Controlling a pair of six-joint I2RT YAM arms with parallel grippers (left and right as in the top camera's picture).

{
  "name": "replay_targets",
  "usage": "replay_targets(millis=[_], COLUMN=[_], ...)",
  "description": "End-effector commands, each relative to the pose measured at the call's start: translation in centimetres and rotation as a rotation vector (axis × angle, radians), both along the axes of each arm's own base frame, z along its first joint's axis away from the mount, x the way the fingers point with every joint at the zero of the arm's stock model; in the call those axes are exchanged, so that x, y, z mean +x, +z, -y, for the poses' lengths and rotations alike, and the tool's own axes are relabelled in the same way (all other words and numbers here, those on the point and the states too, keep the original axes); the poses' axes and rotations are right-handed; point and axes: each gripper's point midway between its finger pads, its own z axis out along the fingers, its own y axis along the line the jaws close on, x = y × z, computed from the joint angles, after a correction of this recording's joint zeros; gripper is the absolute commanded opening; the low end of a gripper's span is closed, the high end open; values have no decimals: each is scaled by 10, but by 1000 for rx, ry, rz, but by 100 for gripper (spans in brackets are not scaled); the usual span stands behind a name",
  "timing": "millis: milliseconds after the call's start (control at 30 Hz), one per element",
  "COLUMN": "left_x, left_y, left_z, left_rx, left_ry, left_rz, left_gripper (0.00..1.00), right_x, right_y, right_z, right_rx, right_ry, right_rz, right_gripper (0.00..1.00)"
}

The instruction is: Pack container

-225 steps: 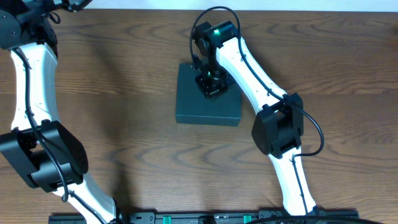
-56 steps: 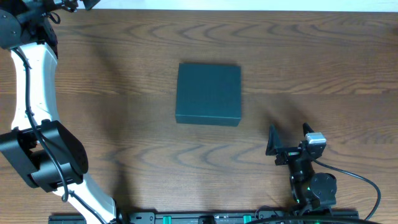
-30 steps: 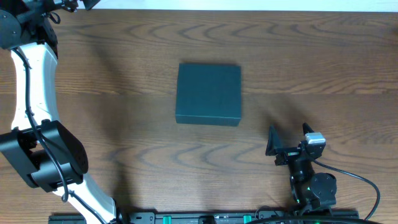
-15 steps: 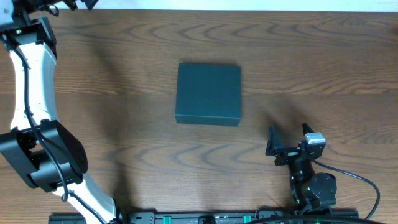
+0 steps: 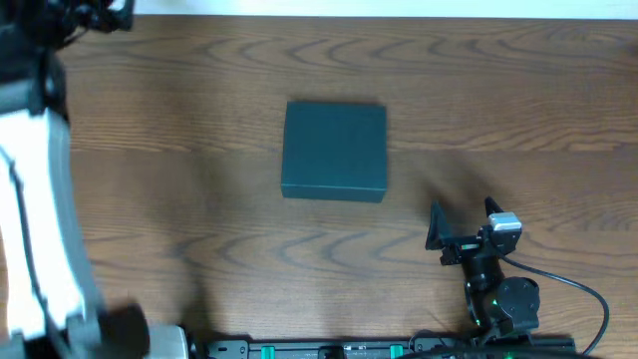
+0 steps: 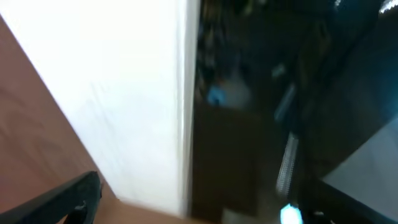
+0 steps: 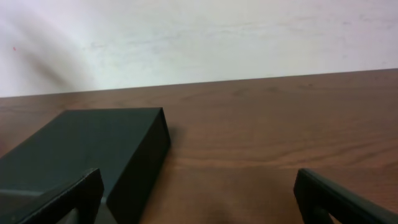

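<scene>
The container [image 5: 334, 150] is a dark teal-black square box lying flat at mid-table with its lid down. In the right wrist view the container [image 7: 81, 149] sits ahead and to the left. My right gripper [image 5: 464, 227] rests near the front edge, right of the box and apart from it. It is open, and only bare wood shows between its fingers [image 7: 68, 199]. My left arm [image 5: 30, 199] is a blurred streak along the table's left edge. The left gripper [image 6: 199, 208] is open with nothing in it, one dark finger [image 6: 62, 202] showing at the lower left.
The left wrist view is blurred: a white wall [image 6: 112, 93] beyond the table's far edge, then a dark space with dim shapes. A black rail [image 5: 329, 349] runs along the front edge. Brown wood surrounds the box.
The left arm has swung and now blurs along the left edge. The right gripper left the box top several seconds ago and has held still at the front. The box has not moved.
</scene>
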Motion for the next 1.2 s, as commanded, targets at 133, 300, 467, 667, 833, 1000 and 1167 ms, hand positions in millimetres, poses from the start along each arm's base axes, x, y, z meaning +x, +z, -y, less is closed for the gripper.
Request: replay_targets(millis=[133,300,467,667,833,1000,1167], left_x=[-107,-164,-200,-232,-235,-242,-255], left_y=[68,69,76,71,43,-2,-34], left_z=[-7,-5,-10,-13,-18,-18,-16], left_rx=[861,1007,1084,1186,1192,1161,1165], left_ry=[212,224,274,280,252,234,301], left_rz=[205,172,171,141,36,-10,89], left_gripper=[99,98,99,99,99,98,99], right_x=[0,0,0,0,0,0,0], right_y=[-1,-1,-1,-1,-1,-1,-1], right_z=[1,1,1,1,1,1,1], right_rx=[-15,-15,-15,-15,-15,-15,-15], right_ry=[-3,-2,-3,-3,-3,-3,-3], right_rz=[3,3,3,2,3,2,2], right_gripper=[99,99,99,99,99,99,99])
